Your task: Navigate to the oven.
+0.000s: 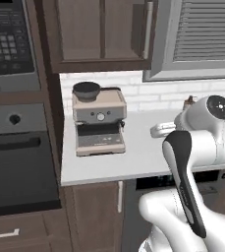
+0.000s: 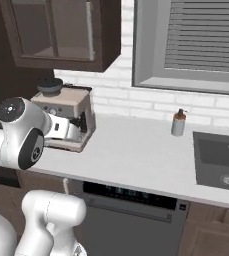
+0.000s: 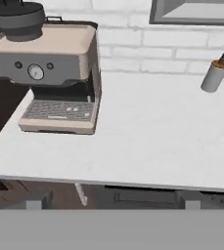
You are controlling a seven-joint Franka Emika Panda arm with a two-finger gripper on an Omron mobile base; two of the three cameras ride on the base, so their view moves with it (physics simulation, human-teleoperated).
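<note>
oven (image 1: 15, 162) at far left, beside the counter (image 1: 138, 147). coffee machine (image 1: 98, 125) on counter's left end. soap bottle (image 2: 178, 123) right, near sink (image 2: 220, 159).

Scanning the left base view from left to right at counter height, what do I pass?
Dark-doored built-in wall oven with bar handle → beige espresso machine with black round top → white counter → white robot arm.

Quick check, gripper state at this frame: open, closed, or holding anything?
Gripper: cannot be told; its fingers aren't clear in any view.
</note>
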